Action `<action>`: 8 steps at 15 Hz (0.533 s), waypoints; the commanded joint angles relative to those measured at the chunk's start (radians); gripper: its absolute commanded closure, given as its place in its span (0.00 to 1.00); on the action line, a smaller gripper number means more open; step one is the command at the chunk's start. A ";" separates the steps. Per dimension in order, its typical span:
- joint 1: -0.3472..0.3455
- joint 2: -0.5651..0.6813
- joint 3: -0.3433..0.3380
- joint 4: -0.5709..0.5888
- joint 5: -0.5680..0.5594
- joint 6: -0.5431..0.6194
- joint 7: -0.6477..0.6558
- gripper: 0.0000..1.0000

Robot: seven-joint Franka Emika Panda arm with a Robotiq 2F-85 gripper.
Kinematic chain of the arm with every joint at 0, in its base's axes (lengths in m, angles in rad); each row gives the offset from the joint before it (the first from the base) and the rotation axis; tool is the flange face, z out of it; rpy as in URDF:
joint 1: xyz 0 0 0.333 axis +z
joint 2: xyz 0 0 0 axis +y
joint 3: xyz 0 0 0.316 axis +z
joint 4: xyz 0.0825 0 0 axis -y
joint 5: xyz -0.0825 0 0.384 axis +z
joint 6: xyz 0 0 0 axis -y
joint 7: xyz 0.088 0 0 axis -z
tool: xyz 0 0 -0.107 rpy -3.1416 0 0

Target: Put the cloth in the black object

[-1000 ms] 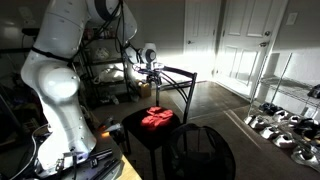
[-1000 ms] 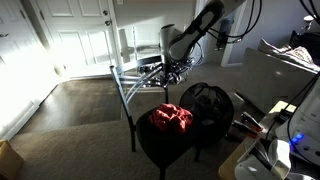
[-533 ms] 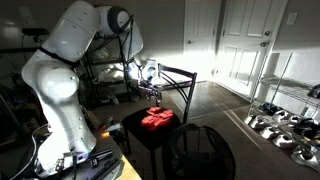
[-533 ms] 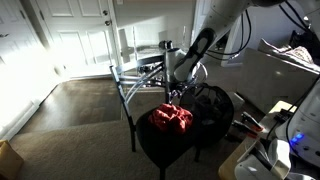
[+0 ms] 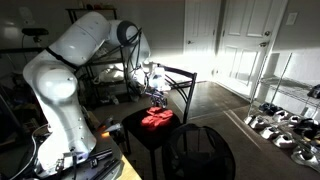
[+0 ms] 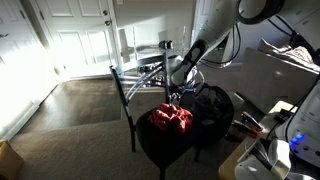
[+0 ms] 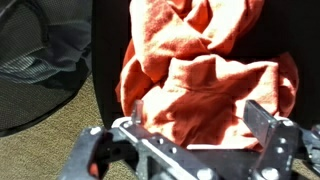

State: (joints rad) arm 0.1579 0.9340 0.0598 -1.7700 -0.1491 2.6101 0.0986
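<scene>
Wrist view: claw point(image 7: 195, 118) spread wide over red cloth point(image 7: 205, 60) (black basket point(image 7: 40, 55) beside).

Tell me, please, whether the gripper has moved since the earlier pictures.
Yes. The gripper has come down from beside the metal frame to just above the red cloth.

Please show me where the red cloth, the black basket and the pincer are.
red cloth point(image 7: 210, 80), wrist view, middle fold.
black basket point(image 7: 38, 55), wrist view, mesh wall.
pincer point(image 7: 193, 112), wrist view, between fingertips.
</scene>
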 commanded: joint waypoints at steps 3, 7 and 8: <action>-0.009 0.072 -0.002 0.133 0.000 -0.120 -0.125 0.00; 0.002 0.078 -0.011 0.143 0.008 -0.130 -0.103 0.00; 0.002 0.082 -0.011 0.149 0.008 -0.132 -0.103 0.00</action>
State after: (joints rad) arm 0.1538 1.0124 0.0541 -1.6278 -0.1495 2.4812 0.0002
